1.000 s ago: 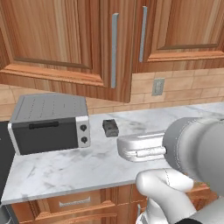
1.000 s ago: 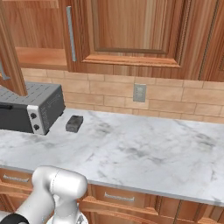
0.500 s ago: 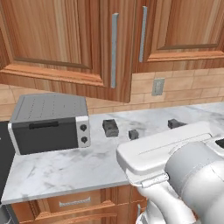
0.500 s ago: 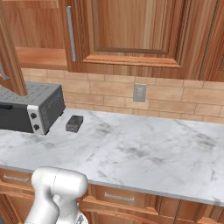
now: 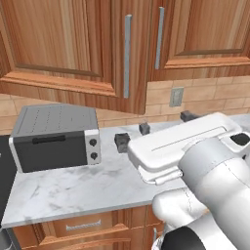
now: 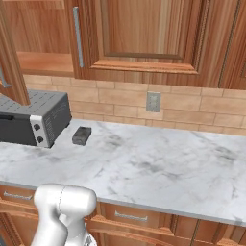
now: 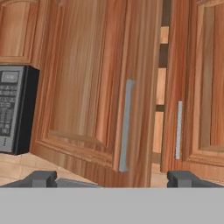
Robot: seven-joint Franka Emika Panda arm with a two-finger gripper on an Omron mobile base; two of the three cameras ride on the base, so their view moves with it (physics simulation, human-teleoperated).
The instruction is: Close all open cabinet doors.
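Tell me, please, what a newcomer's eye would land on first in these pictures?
Most striking is the open cabinet door swung out from the wall cabinets above the counter, with shelves showing in the gap beside its closed neighbour. Next comes the grey toaster oven at the left of the marble counter, with the gripper facing the open door.

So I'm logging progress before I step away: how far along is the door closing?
Nothing looks done yet. The left upper cabinet door stands ajar, with shelves showing in the gap beside the right door, which looks nearly shut. The gripper, fingers spread, faces the ajar door's bar handle without touching it. Pushing that door shut is left.
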